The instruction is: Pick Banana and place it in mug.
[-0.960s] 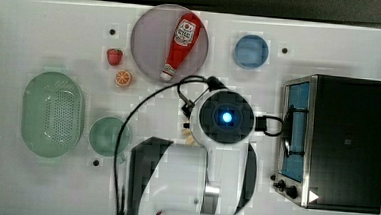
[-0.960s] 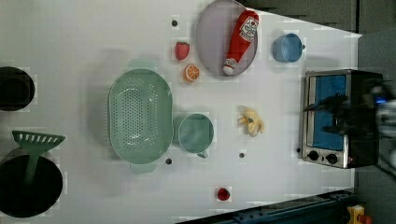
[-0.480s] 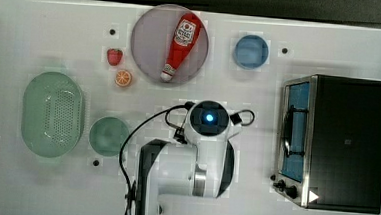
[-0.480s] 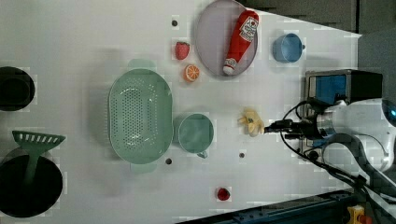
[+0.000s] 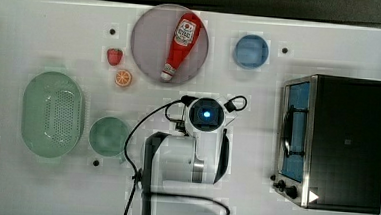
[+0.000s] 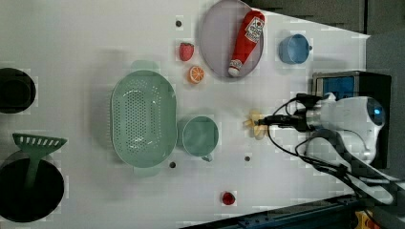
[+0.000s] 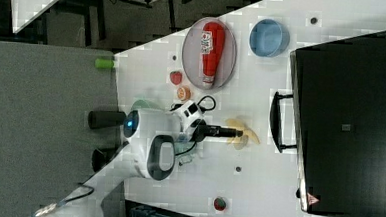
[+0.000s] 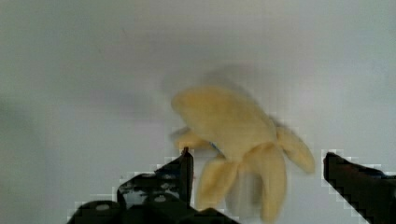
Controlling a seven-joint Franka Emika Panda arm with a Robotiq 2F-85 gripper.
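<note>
The banana (image 8: 238,140) is yellow and peeled, with its skin splayed out on the white table. In the wrist view it lies between my gripper's (image 8: 256,156) two black fingertips, which stand wide open on either side of it without touching. In the left view my gripper (image 6: 262,122) reaches the banana (image 6: 254,128) from the left view's right. In the top view my arm covers the banana. The mug (image 5: 108,136) is a small round teal-green cup, empty, standing to the top view's left of my arm. It is also seen in the left view as the mug (image 6: 200,136).
A pale-green perforated basket (image 5: 53,114) sits beside the mug. A grey plate (image 5: 148,35) holds a ketchup bottle (image 5: 182,42). A strawberry (image 5: 114,56) and an orange slice (image 5: 123,77) lie near it. A blue bowl (image 5: 251,51) and a toaster oven (image 5: 341,142) stand toward the top view's right.
My arm has come down over the banana. The fingers stayed open.
</note>
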